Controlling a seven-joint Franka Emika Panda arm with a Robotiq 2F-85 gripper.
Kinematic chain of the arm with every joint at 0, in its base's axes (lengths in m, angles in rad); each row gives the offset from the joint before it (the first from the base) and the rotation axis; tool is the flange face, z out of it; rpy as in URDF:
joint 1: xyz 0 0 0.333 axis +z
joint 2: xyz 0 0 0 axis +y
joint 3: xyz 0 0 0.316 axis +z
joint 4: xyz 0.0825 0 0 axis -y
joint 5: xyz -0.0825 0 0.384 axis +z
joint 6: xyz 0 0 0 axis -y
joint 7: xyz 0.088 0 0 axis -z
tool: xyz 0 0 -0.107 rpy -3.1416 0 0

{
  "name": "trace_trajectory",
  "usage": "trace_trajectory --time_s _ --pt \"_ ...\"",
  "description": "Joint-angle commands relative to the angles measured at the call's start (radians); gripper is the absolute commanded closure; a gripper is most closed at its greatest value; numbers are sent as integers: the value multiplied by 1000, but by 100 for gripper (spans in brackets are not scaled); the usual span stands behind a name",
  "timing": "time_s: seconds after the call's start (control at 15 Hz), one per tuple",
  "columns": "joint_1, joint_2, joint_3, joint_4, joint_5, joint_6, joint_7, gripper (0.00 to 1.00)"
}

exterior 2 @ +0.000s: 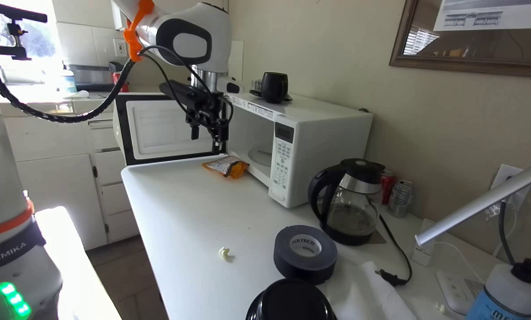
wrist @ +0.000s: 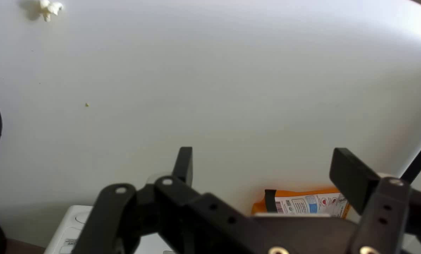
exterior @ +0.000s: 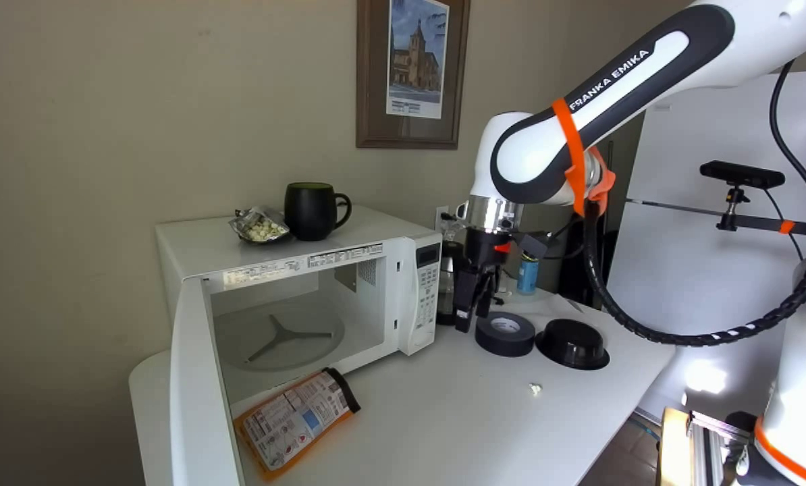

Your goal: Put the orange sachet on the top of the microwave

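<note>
The orange sachet lies flat on the table in front of the microwave's open cavity, in both exterior views (exterior: 298, 418) (exterior 2: 225, 165). It has white printed panels and a dark end strip. In the wrist view the sachet (wrist: 302, 203) is partly hidden behind the gripper. The white microwave (exterior: 424, 297) (exterior 2: 323, 146) stands with its door (exterior: 194, 378) swung open; a corner of it (wrist: 71, 225) shows in the wrist view. My gripper (exterior: 472, 320) (exterior 2: 207, 138) (wrist: 263, 155) points down above the table, apart from the sachet. Its fingers are wide apart with nothing between them.
A black mug (exterior: 312, 210) and an open foil packet of popcorn (exterior: 262, 228) stand on the microwave top. A glass kettle (exterior 2: 354, 200), a tape roll (exterior 2: 305, 253) and an upturned black bowl (exterior: 573, 344) stand beyond its panel side. A popcorn piece (exterior 2: 224, 253) lies on the table.
</note>
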Motion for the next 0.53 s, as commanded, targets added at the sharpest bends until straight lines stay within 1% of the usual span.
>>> trace_trajectory --time_s 0.0,0.2,0.33,0.47 --pt "37 120 -14 8 116 164 -89 0" --pt "54 216 -4 40 221 230 -178 0" --pt "55 272 19 64 285 256 -226 0" --pt "46 324 49 95 322 280 -254 0"
